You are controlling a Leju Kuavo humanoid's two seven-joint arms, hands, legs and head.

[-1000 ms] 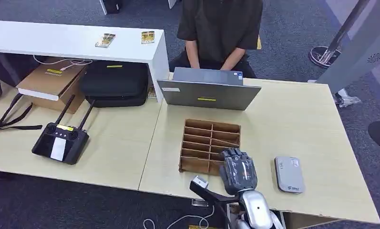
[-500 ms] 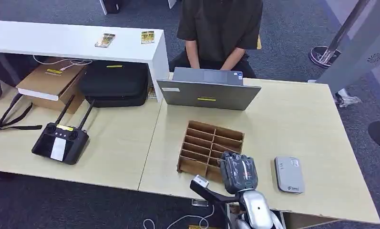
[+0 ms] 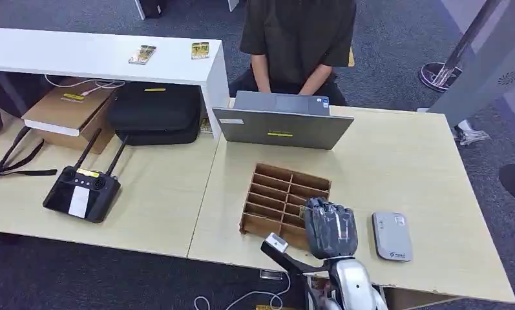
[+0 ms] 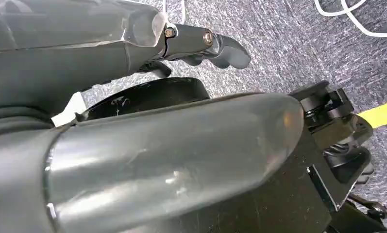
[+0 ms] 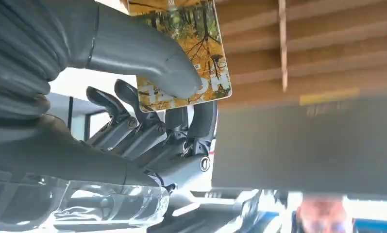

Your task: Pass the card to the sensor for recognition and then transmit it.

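On my feed the pale wooden table point(image 3: 403, 168) carried a grey laptop point(image 3: 282, 126), a brown slotted cardboard organizer point(image 3: 274, 194) and a flat grey rectangular card reader point(image 3: 391, 236). My right hand point(image 3: 330, 227) hung over the organizer's near right corner, just beside the reader, pinching the autumn-tree printed card point(image 5: 191, 43) between thumb and fingers. My left hand point(image 4: 133, 111) hung over grey carpet with nothing in it, fingers apart.
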